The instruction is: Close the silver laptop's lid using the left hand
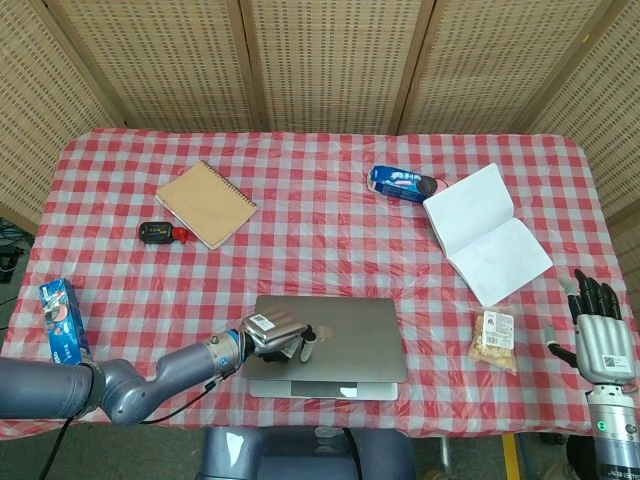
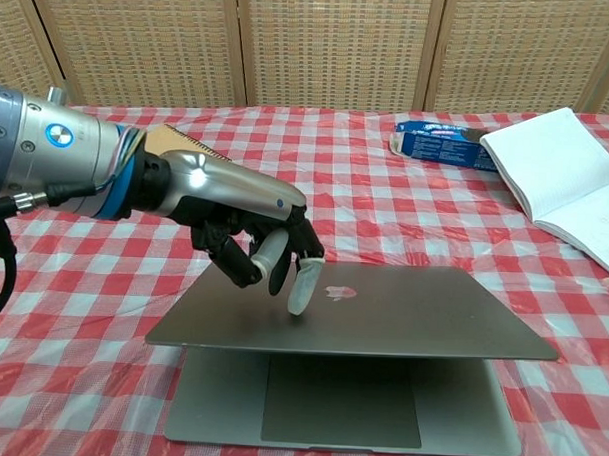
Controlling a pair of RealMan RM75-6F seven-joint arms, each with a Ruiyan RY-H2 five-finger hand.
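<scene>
The silver laptop [image 1: 340, 328] [image 2: 402, 311] lies near the table's front edge with its lid almost flat; a narrow gap to the base still shows in the chest view. My left hand [image 1: 277, 335] [image 2: 246, 231] presses its curled fingertips [image 2: 300, 293] on the lid's outer face, left of the logo, and holds nothing. My right hand [image 1: 597, 325] stays off the table's right front corner, fingers spread and empty; the chest view does not show it.
A brown spiral notebook [image 1: 206, 203], a small black and red device [image 1: 160, 233] and a blue box [image 1: 60, 318] lie to the left. A blue cookie packet [image 1: 402, 184], an open white notebook [image 1: 484, 233] and a snack bag [image 1: 493, 338] lie to the right.
</scene>
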